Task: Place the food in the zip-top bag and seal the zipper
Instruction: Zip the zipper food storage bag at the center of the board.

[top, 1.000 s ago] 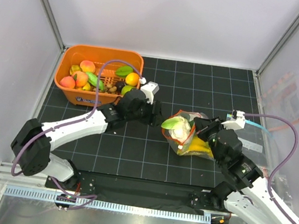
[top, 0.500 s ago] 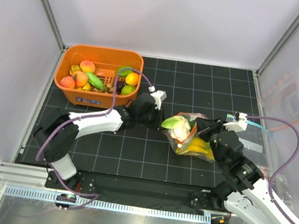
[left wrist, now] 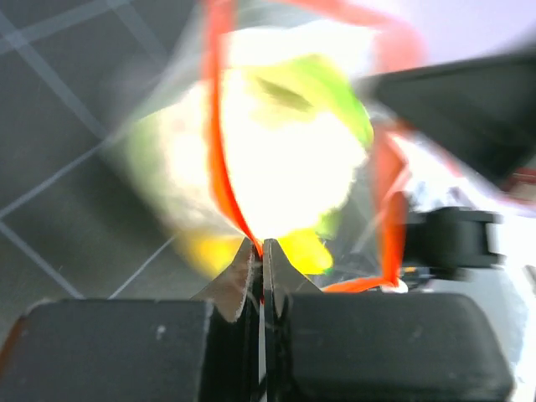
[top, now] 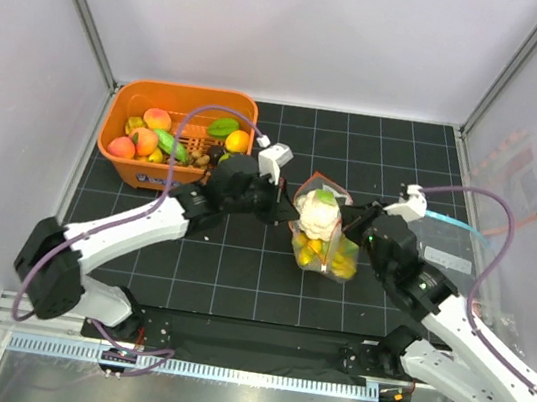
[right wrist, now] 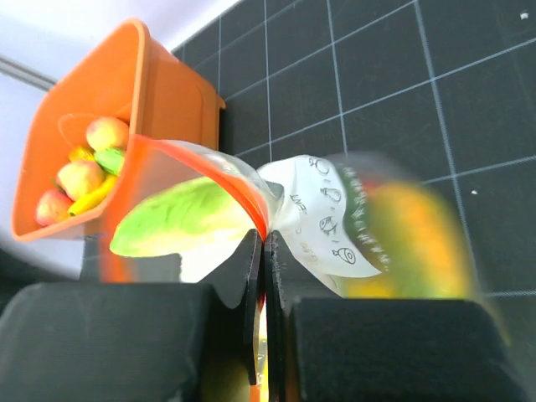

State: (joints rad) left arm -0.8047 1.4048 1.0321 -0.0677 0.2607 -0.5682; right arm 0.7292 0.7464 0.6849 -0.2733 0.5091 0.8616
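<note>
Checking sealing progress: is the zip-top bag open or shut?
Open: the zipper loops around the cauliflower, left gripper and right gripper pinching opposite sides.

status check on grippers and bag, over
Left gripper shut on bag, right gripper too. Zipper unsealed, food inside. Nothing in the way.

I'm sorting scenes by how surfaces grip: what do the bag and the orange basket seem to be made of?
Bag: thin clear plastic film, glossy. The food shows through it and it crinkles. The red-orange strip along its mouth looks like thicker plastic.
Basket: probably rigid moulded plastic, with a smooth, even orange surface and a rounded rim.
</note>
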